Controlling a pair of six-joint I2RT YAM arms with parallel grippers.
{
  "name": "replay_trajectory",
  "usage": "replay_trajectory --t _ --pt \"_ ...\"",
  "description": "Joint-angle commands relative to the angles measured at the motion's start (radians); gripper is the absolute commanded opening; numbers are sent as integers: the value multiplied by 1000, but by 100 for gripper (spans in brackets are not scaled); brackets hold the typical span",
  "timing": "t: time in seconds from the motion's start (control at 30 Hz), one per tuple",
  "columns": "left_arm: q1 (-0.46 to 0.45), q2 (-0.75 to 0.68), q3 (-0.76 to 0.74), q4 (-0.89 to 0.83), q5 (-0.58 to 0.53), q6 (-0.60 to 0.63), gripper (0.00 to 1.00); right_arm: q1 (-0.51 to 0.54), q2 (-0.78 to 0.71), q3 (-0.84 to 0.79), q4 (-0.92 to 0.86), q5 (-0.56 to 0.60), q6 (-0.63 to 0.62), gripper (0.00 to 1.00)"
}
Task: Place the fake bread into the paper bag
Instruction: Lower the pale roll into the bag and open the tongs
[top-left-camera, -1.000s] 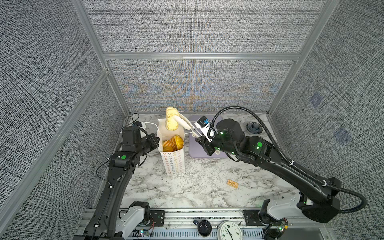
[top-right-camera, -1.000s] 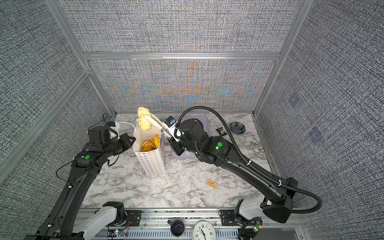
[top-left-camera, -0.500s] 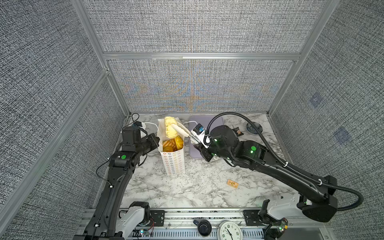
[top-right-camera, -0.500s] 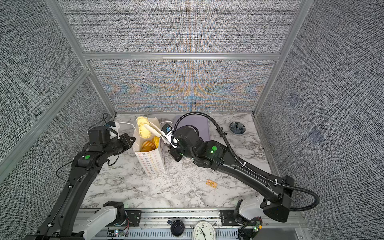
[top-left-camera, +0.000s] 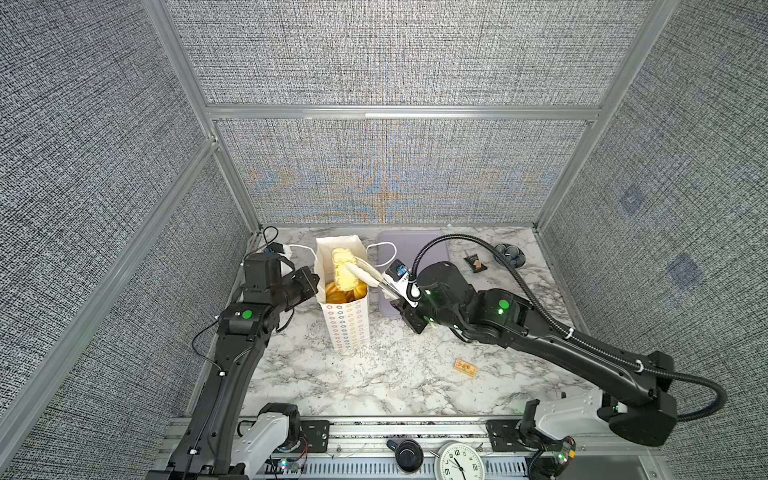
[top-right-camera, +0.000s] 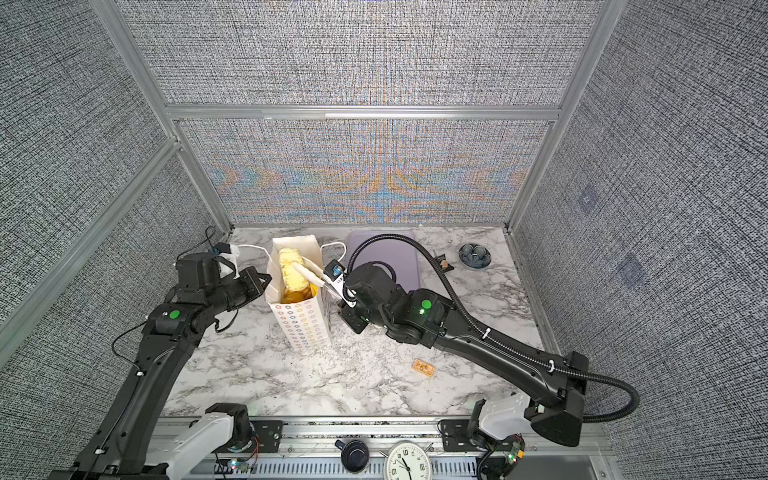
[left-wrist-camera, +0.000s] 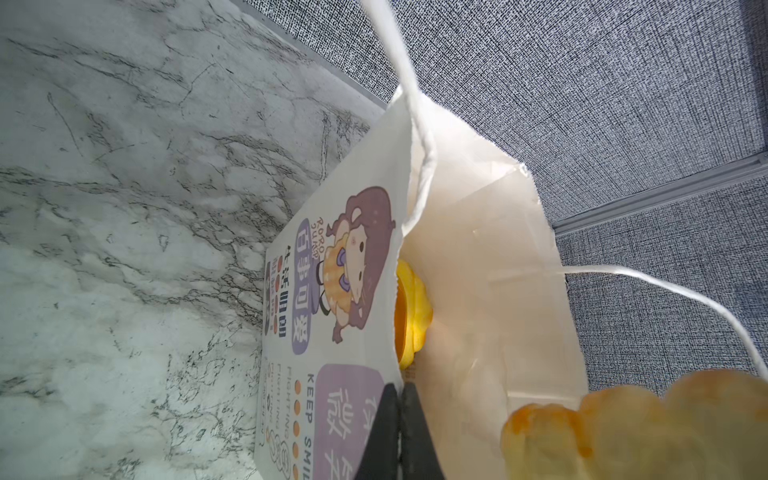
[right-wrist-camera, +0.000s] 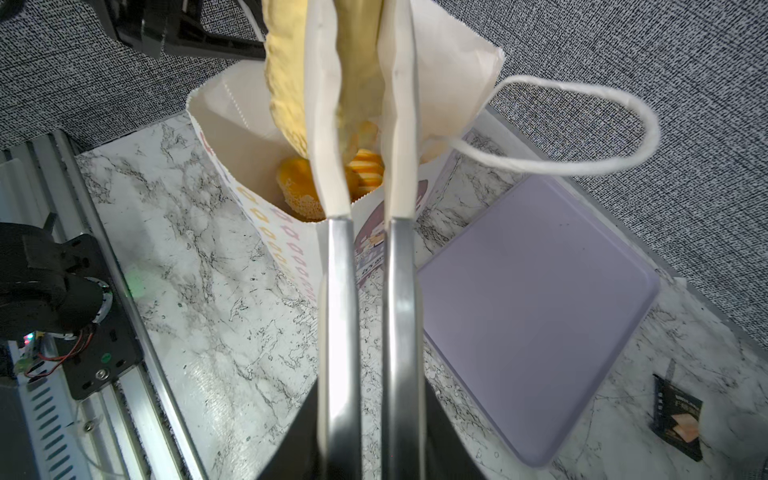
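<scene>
Only the left wrist view shows the left hand (left-wrist-camera: 401, 395) pinching the paper bag (left-wrist-camera: 478, 270); the right hand (right-wrist-camera: 359, 50) squeezes pale bread (right-wrist-camera: 284, 75).

Overhead pair, wrist views near paper bag (left-wrist-camera: 490, 270)

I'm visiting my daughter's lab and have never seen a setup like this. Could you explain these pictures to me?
Two black robot arms stand at a marble table, each ending in a two-fingered gripper. Two pictures look down from overhead; the other two come from cameras on the arms' wrists. The left gripper is pinched shut on the rim of a white paper bag. The right gripper holds a pale loaf of toy bread at the bag's mouth; more golden bread already lies inside. Also on the table: a lavender tray, a dark wrapped snack, a small tan packet and a small dark dish.
</scene>
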Motion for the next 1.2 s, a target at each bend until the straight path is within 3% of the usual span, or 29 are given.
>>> replay_trajectory --t 0.0,0.5,0.83,1.17 --pt "0 -4 3 15 7 5 3 1 -11 -5 33 17 20 34" --pt "0 -11 2 10 4 5 3 3 -23 -16 40 24 28 45" --pt "0 -11 10 4 2 9 3 3 -26 -10 53 35 27 46" --pt "1 -22 33 -17 -15 21 53 3 -31 -5 59 51 28 46"
